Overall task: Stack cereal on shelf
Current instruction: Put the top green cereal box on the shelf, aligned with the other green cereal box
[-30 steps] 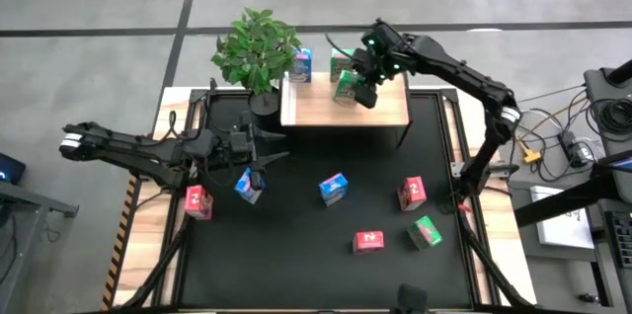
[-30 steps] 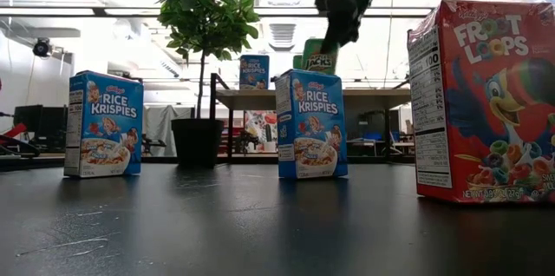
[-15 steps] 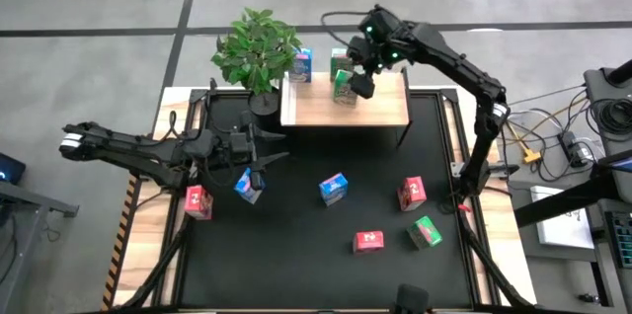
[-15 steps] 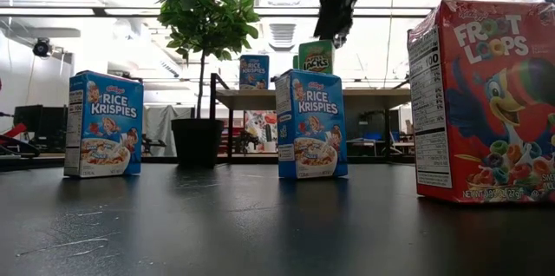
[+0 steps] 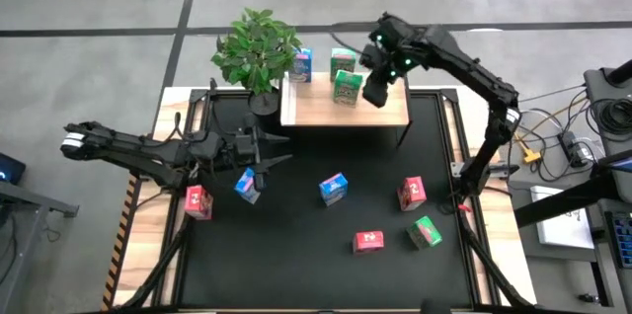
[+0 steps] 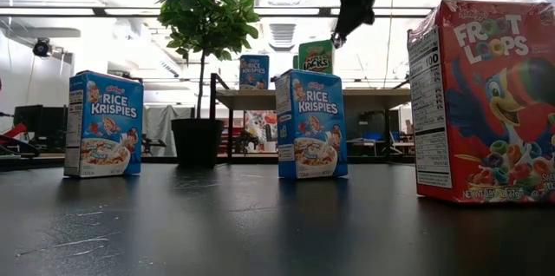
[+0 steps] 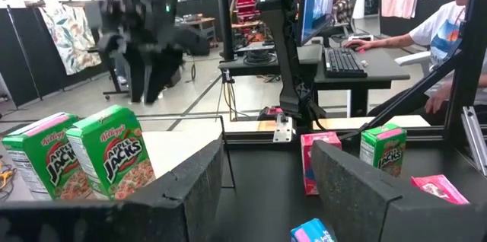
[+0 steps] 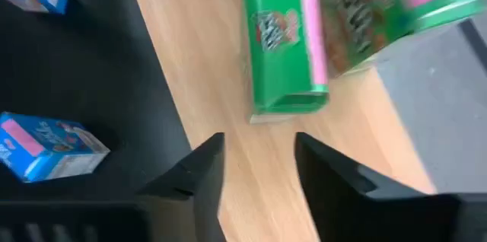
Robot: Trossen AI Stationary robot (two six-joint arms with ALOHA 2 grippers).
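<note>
The wooden shelf (image 5: 370, 109) at the table's far side carries three cereal boxes standing on their bases: a blue one (image 5: 301, 64) and two green ones (image 5: 343, 59) (image 5: 348, 87). My right gripper (image 5: 378, 89) hangs open above the shelf, just right of the nearer green box (image 8: 285, 44), with nothing between its fingers (image 8: 257, 139). My left gripper (image 5: 275, 153) waits open and level at the table's left, above a blue box (image 5: 247, 184). On the black mat stand two blue boxes (image 5: 334, 189), three red boxes (image 5: 198, 200) (image 5: 412, 194) (image 5: 368, 242) and a green box (image 5: 427, 232).
A leafy potted plant (image 5: 257, 49) stands at the shelf's left end. Bare plank (image 5: 385, 107) lies to the right of the green boxes. Beyond the table, in the left wrist view, a person (image 7: 456, 14) sits at a desk.
My right gripper has let go of the nearer green box, which now stands on the shelf beside the other green one. The gripper has risen and drawn off toward the table's right edge.
</note>
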